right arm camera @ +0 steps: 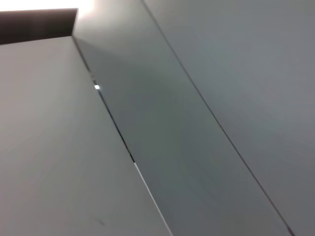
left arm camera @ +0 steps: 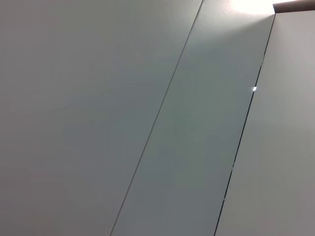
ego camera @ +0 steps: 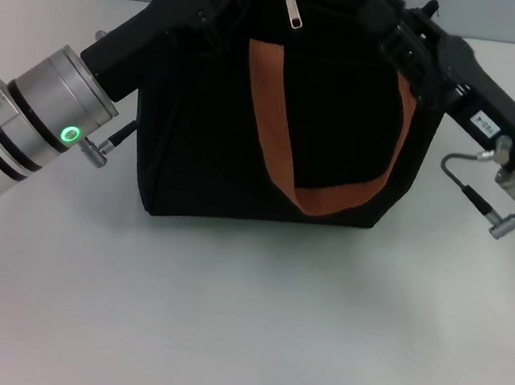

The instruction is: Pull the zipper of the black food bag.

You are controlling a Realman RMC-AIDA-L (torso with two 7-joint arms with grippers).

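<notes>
The near tabletop (ego camera: 239, 341) was bare white. Beyond it, at mid-depth and centred, the black food bag (ego camera: 206, 149) stood upright, one orange-brown strap handle (ego camera: 286, 149) hanging in a loop down its front face.

The left arm came in from the left side, with a small cable connector hanging just beside the bag's lower left edge. The left gripper (ego camera: 215, 0) sat at the bag's upper left corner. The right gripper (ego camera: 400, 27) sat at the upper right corner, its cable looping clear of the bag. Both were black against black fabric; whether either set of fingers was released, clenched or grasping the rim could not be told.

At the far top edge, the zipper (ego camera: 292, 9) hung as a small silver pull tab on the zip line, roughly midway between the two grippers and touched by neither.

Judgement: the work stood at the bracing or approach step, with the pull itself not begun. The next move would call for one gripper to travel inward along the top edge, pinch the small tab, and draw it along the zip line while the other steadied the bag.

Both wrist views showed only pale wall panels with seams. Nothing on the tabletop obstructed the work; the strap handle hung below the tab.
</notes>
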